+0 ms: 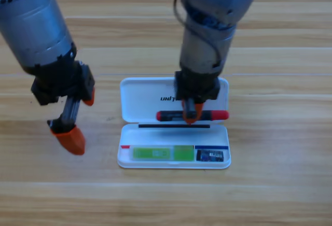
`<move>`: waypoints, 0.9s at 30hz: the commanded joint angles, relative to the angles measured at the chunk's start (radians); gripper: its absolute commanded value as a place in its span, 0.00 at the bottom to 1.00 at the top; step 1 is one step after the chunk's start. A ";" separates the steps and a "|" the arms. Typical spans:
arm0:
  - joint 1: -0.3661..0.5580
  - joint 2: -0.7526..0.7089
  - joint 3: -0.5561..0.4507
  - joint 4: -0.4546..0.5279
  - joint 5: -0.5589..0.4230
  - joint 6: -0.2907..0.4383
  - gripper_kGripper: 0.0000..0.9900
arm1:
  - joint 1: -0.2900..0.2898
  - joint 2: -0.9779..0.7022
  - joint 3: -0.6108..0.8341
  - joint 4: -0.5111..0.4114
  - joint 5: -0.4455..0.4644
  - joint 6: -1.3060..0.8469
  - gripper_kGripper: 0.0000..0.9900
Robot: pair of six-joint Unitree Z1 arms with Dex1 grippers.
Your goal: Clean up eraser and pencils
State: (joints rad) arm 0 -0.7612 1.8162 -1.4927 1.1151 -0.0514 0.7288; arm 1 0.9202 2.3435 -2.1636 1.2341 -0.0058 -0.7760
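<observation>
The left gripper (pixel 70 119) hangs left of the white case (pixel 136 101), jaws spread, empty. In the case's front tray lie the green pencil (pixel 153 154) and the eraser (pixel 211 156). The right gripper (pixel 191 113) points down at the black-and-red pencil (pixel 220 115), seemingly pinching its middle; it looks light, stiff and smooth, best gripped mid-barrel.

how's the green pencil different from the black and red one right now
The green pencil lies in the lower tray of the white case, left of the eraser; the black-and-red pencil is higher up, over the lid half, under the right gripper. The green one is free of either gripper; the black-and-red one sits right at the right gripper's tips. Both lie horizontally. The left gripper waits left of the case.
</observation>
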 commanded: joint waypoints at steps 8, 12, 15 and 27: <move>0.016 0.069 0.072 -0.064 -0.041 -0.014 1.00 | 0.046 0.146 -0.068 0.024 -0.043 0.027 0.00; 0.016 0.081 0.083 -0.077 -0.045 -0.019 1.00 | 0.045 0.154 -0.079 0.022 -0.046 0.029 0.00; 0.016 0.081 0.083 -0.077 -0.050 -0.019 1.00 | 0.045 0.154 -0.079 0.022 -0.046 0.029 0.00; 0.066 -0.041 0.012 0.002 -0.076 -0.009 1.00 | 0.046 0.135 -0.067 0.024 -0.042 0.049 0.64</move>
State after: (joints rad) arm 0 -0.7466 1.8290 -1.4392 1.0650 -0.1072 0.7205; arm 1 0.9426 2.4328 -2.2448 1.2374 -0.0456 -0.7435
